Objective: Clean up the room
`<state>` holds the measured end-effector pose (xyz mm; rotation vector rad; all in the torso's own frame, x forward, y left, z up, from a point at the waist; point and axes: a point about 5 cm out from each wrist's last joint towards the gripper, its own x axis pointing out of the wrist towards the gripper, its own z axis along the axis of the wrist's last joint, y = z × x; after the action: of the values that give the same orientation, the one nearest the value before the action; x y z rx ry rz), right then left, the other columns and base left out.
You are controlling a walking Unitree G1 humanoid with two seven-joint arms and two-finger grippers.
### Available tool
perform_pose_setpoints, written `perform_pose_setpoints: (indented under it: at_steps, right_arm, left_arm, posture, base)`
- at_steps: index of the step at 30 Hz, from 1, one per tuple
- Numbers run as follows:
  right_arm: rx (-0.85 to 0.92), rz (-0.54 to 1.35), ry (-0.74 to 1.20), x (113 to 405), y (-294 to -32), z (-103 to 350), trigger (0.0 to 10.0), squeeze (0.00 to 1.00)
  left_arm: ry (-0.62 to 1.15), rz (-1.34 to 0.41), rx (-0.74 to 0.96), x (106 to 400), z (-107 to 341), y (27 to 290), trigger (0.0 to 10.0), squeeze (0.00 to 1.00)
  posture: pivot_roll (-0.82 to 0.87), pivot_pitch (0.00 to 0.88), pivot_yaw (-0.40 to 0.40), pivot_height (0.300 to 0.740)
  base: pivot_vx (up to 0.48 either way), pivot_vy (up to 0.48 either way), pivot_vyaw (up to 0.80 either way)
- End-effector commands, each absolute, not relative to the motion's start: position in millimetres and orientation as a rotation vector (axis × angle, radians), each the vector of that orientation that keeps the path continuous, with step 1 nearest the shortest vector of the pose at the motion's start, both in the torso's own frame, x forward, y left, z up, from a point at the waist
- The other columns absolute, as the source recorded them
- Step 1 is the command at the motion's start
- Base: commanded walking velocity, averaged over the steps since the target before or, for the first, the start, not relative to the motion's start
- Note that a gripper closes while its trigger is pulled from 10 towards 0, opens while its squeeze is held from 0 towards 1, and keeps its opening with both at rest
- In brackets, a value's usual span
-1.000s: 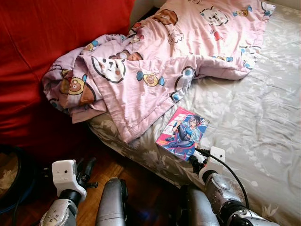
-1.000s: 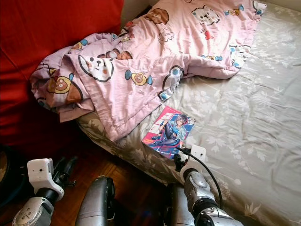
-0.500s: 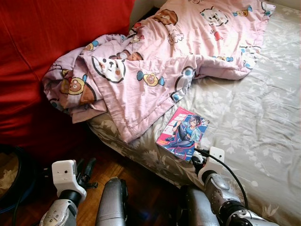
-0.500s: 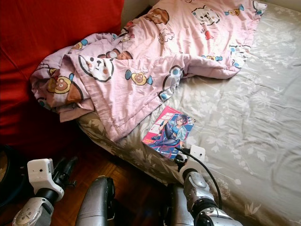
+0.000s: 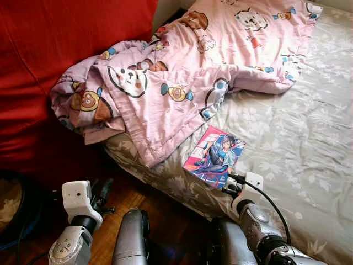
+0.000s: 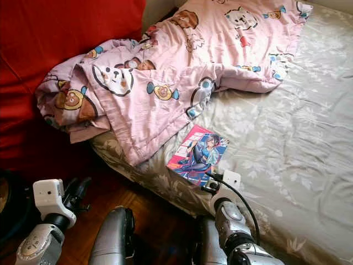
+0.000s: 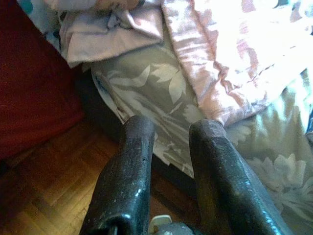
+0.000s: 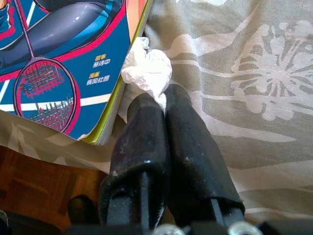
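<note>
One tissue pinched in right gripper, fingers closed on it, at bed edge; book just beside at 11 o'clock. Left gripper parted, empty, high over floor, farther off

A pink blanket printed with cartoon bears is lying on a grey leaf-patterned sheet, a blue-and-pink illustrated book is resting beside white crumpled paper, against red fabric.
</note>
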<state>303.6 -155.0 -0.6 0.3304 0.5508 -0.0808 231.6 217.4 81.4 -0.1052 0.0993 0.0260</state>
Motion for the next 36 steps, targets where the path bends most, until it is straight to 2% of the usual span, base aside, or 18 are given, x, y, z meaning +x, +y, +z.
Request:
perform_pose_setpoints:
  at_steps: [1,9,21,22,29,36]
  right_arm:
    - [0.341,-0.093,0.588,296,-155,-9,0.0,0.00]
    - [0.336,-0.105,0.541,299,-159,-4,0.0,0.00]
    - [0.220,-0.074,0.291,295,-174,13,0.0,0.00]
    - [0.176,-0.038,0.265,291,-172,14,10.0,0.00]
    - [0.195,-0.013,0.212,284,-171,15,10.0,0.00]
    - [0.179,0.022,0.238,289,-163,15,10.0,0.00]
  left_arm:
    - [0.119,0.044,-0.104,229,76,220,10.0,0.00]
    - [0.113,0.047,-0.109,235,73,218,10.0,0.00]
    - [0.101,0.063,-0.142,239,67,211,10.0,0.00]
    - [0.103,0.067,-0.147,238,64,210,10.0,0.00]
    - [0.108,0.079,-0.153,237,59,208,10.0,0.00]
    - [0.107,0.099,-0.146,237,57,212,10.0,0.00]
  posture:
    - [0.18,0.208,-0.032,0.602]
    - [0.16,0.184,-0.049,0.602]
    - [0.11,0.154,-0.089,0.602]
    - [0.10,0.151,-0.094,0.602]
    - [0.10,0.144,-0.099,0.602]
    - [0.11,0.129,-0.105,0.642]
  base:
    - [0.000,0.000,0.00]
    - [0.000,0.000,0.00]
    - [0.000,0.000,0.00]
    - [0.000,0.000,0.00]
    - [0.000,0.000,0.00]
    - [0.000,0.000,0.00]
